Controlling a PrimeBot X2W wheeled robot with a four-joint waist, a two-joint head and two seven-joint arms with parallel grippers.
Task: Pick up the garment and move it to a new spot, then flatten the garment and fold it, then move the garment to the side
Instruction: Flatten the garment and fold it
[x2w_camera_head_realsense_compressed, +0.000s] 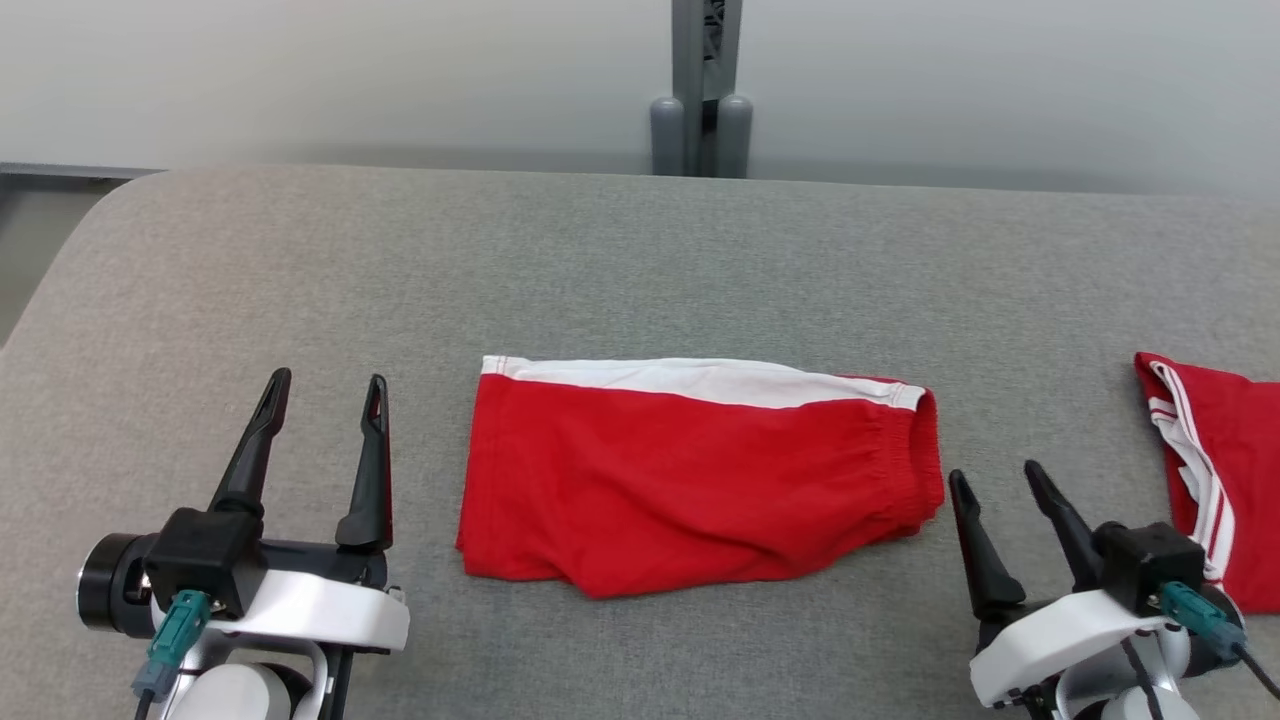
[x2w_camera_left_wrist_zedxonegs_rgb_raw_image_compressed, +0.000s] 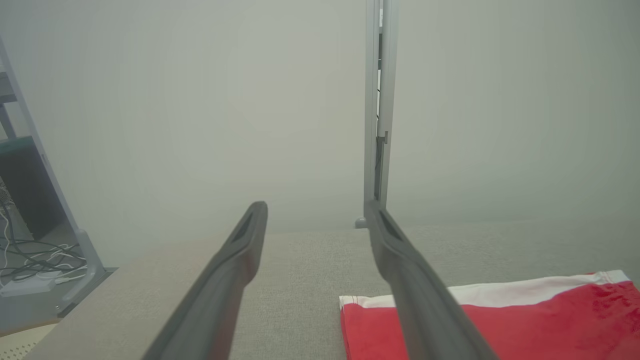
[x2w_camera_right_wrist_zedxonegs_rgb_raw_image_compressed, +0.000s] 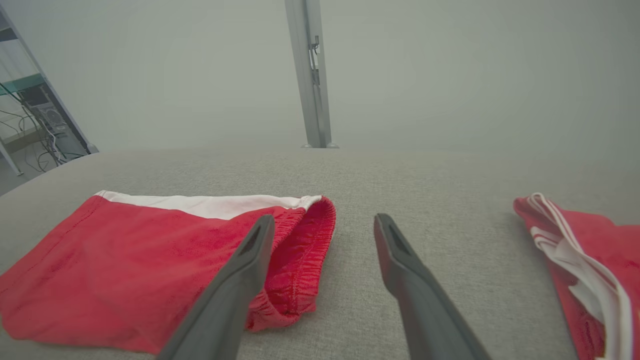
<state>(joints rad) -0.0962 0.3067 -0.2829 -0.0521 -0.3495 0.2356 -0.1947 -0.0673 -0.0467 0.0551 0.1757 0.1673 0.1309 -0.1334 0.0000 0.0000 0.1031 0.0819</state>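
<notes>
- Head view: the left gripper (x2w_camera_head_realsense_compressed: 330, 378) sits low at the left, forearm coming up from the bottom edge, its two dark fingers pointing away from the robot and spread wide with nothing between them.
- The right gripper (x2w_camera_head_realsense_compressed: 992, 472) mirrors it at the lower right, fingers leaning slightly left, also spread and empty.
- Between them lies the red garment (x2w_camera_head_realsense_compressed: 690, 480) on the grey padded table (x2w_camera_head_realsense_compressed: 600, 260). It is folded into a broad rectangle with a white band along its far edge and the gathered waistband at its right end, apart from both grippers.
- A second red garment (x2w_camera_head_realsense_compressed: 1230, 470) with white stripes lies at the table's right edge, just beyond the right gripper; a grey post (x2w_camera_head_realsense_compressed: 703, 80) stands behind the table.
- Left wrist view: the left gripper (x2w_camera_left_wrist_zedxonegs_rgb_raw_image_compressed: 316, 206) is held low and near level over the table (x2w_camera_left_wrist_zedxonegs_rgb_raw_image_compressed: 300, 260), fingers parted. The red garment (x2w_camera_left_wrist_zedxonegs_rgb_raw_image_compressed: 525, 325) lies off to the right, partly behind the right-hand finger.
- Right wrist view: the right gripper (x2w_camera_right_wrist_zedxonegs_rgb_raw_image_compressed: 325, 217) hovers with fingers apart. The waistband end of the red garment (x2w_camera_right_wrist_zedxonegs_rgb_raw_image_compressed: 125, 260) lies under the left finger, whether touching I cannot tell, and the second red garment (x2w_camera_right_wrist_zedxonegs_rgb_raw_image_compressed: 600, 260) lies well off to the right.
</notes>
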